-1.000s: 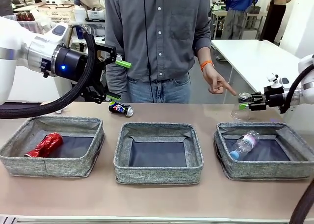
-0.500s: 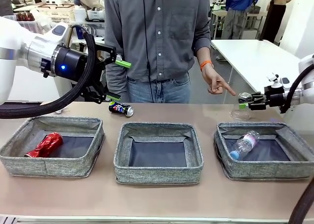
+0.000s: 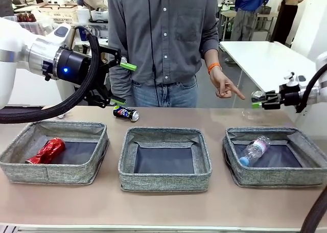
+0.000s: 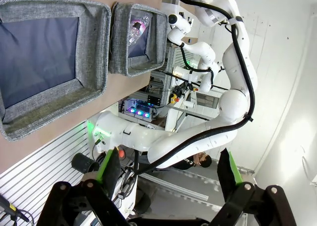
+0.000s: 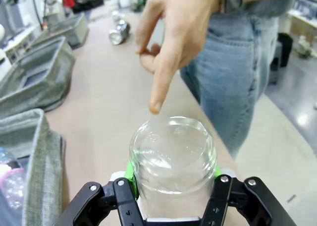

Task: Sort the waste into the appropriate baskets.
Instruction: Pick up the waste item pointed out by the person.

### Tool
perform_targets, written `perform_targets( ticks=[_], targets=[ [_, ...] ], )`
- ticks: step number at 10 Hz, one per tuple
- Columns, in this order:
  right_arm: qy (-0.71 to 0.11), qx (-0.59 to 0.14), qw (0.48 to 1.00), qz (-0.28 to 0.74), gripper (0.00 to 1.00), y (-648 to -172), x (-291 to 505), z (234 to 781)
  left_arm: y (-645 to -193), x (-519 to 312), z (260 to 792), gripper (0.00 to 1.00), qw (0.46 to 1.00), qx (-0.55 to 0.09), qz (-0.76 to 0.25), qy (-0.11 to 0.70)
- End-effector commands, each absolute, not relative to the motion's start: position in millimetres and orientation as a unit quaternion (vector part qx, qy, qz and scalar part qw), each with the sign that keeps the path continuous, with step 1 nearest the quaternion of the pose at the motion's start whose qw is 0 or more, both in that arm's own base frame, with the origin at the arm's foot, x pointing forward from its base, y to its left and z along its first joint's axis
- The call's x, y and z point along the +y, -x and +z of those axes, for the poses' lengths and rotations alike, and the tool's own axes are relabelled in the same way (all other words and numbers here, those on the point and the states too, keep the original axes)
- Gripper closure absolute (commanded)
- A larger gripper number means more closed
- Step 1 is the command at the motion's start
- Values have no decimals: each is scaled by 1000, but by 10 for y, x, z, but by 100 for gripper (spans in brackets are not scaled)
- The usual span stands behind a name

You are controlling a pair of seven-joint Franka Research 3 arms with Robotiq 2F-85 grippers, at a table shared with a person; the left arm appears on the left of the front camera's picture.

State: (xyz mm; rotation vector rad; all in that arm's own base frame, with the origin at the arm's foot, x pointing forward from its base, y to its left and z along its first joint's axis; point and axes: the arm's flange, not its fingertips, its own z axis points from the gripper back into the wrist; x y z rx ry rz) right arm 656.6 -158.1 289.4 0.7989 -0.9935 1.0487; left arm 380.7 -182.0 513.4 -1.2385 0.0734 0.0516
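Clear bottle point(image 5: 172, 156) rose rightward; from the front, barely discernible.

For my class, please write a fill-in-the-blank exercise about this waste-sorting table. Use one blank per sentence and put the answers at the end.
1. The robot's right hand grips a clear bottle; its left hand holds ____.
2. The red can lies in the basket on the robot's ____ side.
3. The dark can lies on its ____ on the table.
4. The person's hand ____ at the gripped bottle.
Answers: nothing; left; side; points.
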Motion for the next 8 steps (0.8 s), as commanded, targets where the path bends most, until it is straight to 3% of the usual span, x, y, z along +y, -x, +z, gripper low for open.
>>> perform_targets(
  ticks=[1,5,8],
  targets=[
    [-312,-430,700,477,41,-6325,-1573,3521,-3803,-1828,5143,0,816,34,22,577],
    [-236,-296,810,447,41,-5783,-1311,4562,-3803,-1828,5143,0,816,34,22,577],
    [-149,-106,890,417,41,-5343,-829,5034,-3803,-1828,5143,0,816,34,22,577]
  ],
)
